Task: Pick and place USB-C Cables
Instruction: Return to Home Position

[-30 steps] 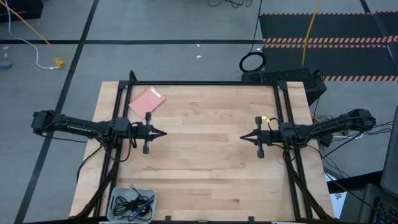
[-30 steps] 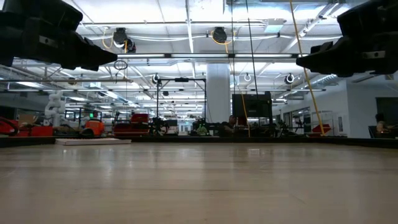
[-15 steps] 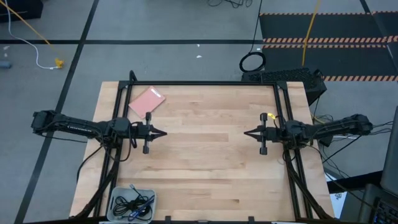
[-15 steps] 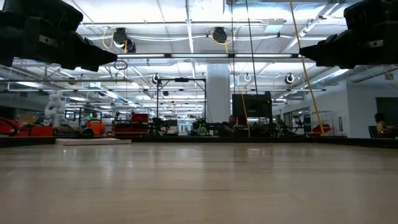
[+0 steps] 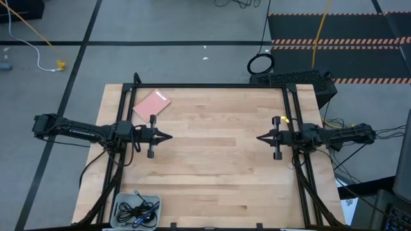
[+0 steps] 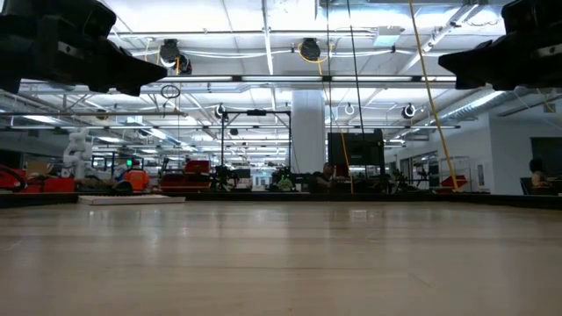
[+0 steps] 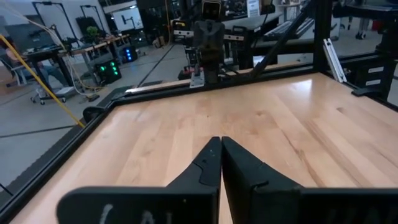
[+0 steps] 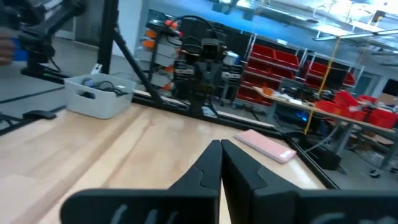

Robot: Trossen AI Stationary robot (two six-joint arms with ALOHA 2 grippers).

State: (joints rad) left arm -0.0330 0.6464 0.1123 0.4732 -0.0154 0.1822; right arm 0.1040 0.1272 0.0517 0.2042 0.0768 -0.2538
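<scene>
Over the wooden table (image 5: 212, 173), left gripper (image 5: 168, 136) and right gripper (image 5: 259, 136) hover, fingers pressed together.

Two end effectors (image 5: 169, 136) (image 5: 259, 136), one white bin (image 5: 158, 204), one pink card (image 5: 151, 104), one blue cable (image 5: 142, 219), black cables (image 5: 128, 210) uncountable.

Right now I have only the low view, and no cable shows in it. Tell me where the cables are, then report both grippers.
Observer: From above, the cables lie tangled inside the white bin, at the corner of the table on the left arm's side.
Operator: Now the left side.
Observer: Its wrist view shows the left gripper shut, holding nothing.
Operator: And the right side.
Observer: The right gripper is shut and empty too.
</scene>
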